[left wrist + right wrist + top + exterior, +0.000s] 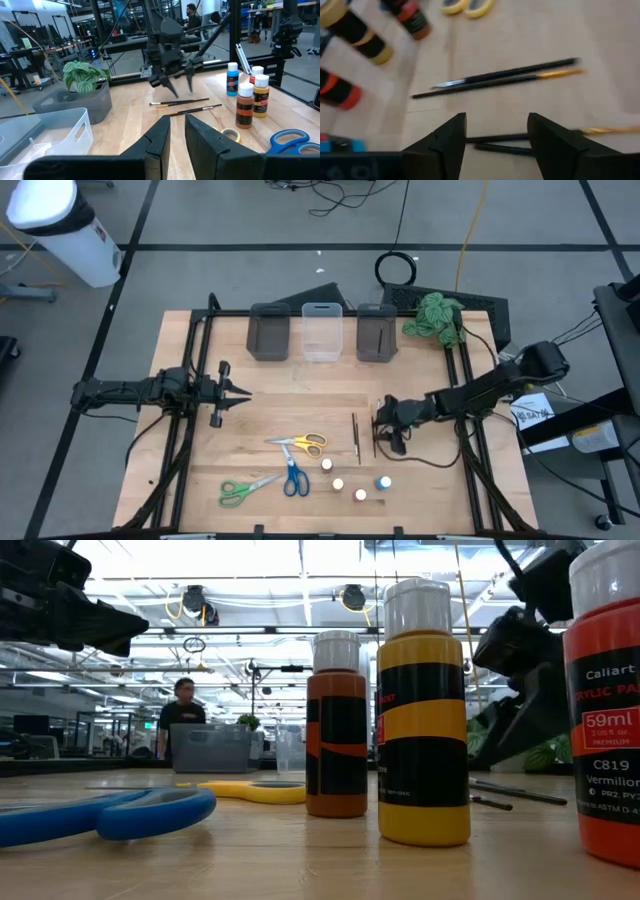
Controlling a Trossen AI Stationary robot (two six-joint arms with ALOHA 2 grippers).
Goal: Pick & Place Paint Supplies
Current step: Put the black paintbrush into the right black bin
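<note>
Four thin dark brushes lie flat on the wooden table in two pairs, one pair [495, 77] farther from my right gripper and one pair [520, 139] right beneath it. My right gripper [495, 132] hangs open, slanting down over that nearer pair [376, 438], the brushes running crosswise from one finger towards the other, and I cannot tell whether it touches them. Small paint pots [339, 483] stand near the front edge, one of them blue [383, 482]. Yellow scissors [300, 444], blue scissors [293, 477] and green scissors [245, 490] lie flat. My left gripper [235, 393] waits level at the table's left, its fingers [160, 145] a narrow gap apart with nothing between.
Two grey bins [268, 332] [377, 332] and a clear bin [322, 330] stand in a row at the far edge. A leafy plant [435, 315] sits at the far right corner. A person [180, 715] stands in the room beyond the table.
</note>
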